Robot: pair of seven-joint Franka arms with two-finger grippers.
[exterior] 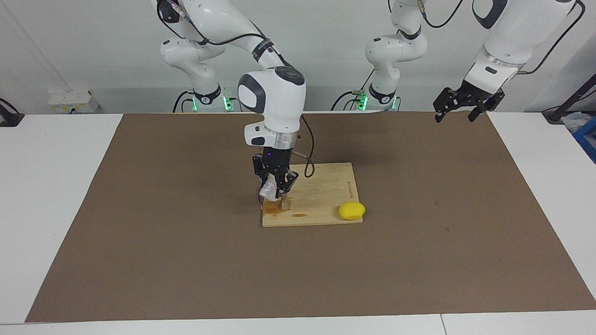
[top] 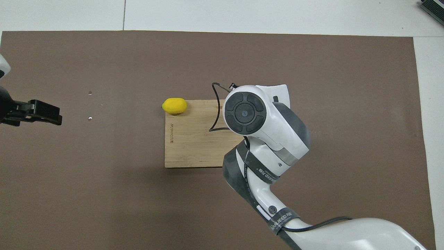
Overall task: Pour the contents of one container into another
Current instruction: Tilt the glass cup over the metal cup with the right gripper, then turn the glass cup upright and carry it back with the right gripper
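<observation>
Facing view, read from my right arm's end of the table toward my left arm's end. My right gripper (exterior: 275, 188) hangs over the corner of the board (exterior: 321, 195) at my right arm's end, on the edge farther from me. It is clenched on the cup (exterior: 266, 190), which I hold tilted in the air, its clear body showing at the side of my fingers toward my right arm's end of the table. The jigger (exterior: 284, 204) stands upright on the board directly beneath my fingertips, just beside and below the cup; whether the cup's lip touches it I cannot tell. A dark wet stain lies on the board beside the jigger's foot. The lemon (exterior: 351, 211) sits at the board's other corner on the same edge, well apart from the jigger. My left gripper (exterior: 461, 108) waits raised over the mat near its edge at my left arm's end, released and holding nothing. In the overhead view my right arm hides cup and jigger.
</observation>
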